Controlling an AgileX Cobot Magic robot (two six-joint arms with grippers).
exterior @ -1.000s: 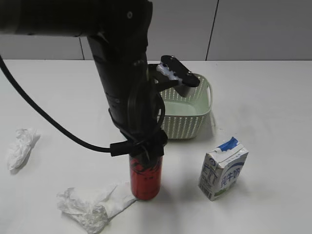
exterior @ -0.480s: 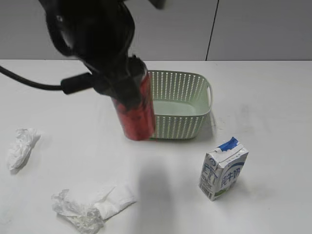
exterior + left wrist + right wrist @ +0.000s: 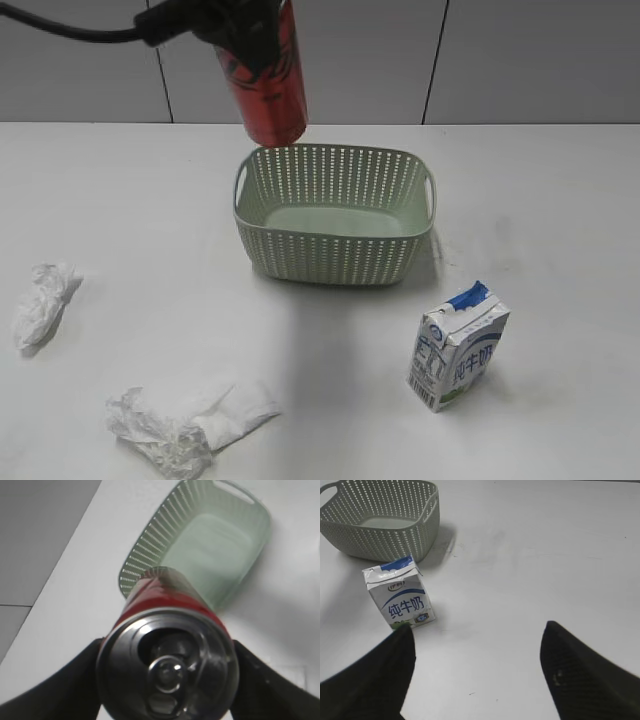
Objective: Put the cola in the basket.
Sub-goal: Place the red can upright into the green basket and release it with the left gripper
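Can (image 3: 268, 80) (red, tilted) is clamped in left gripper (image 3: 167, 672), held above basket (image 3: 335, 262) rear-left rim; right gripper (image 3: 477, 665) spread wide.

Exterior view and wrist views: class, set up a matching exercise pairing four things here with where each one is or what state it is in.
Things:
1. cola
2. basket
3. milk carton
4. right gripper

States:
A. open, holding nothing
B. standing on the table, right of the basket and nearer the camera
C. lifted in the left gripper, clear of the table
D. on the table with nothing inside

Pairs: 1-C, 2-D, 3-B, 4-A
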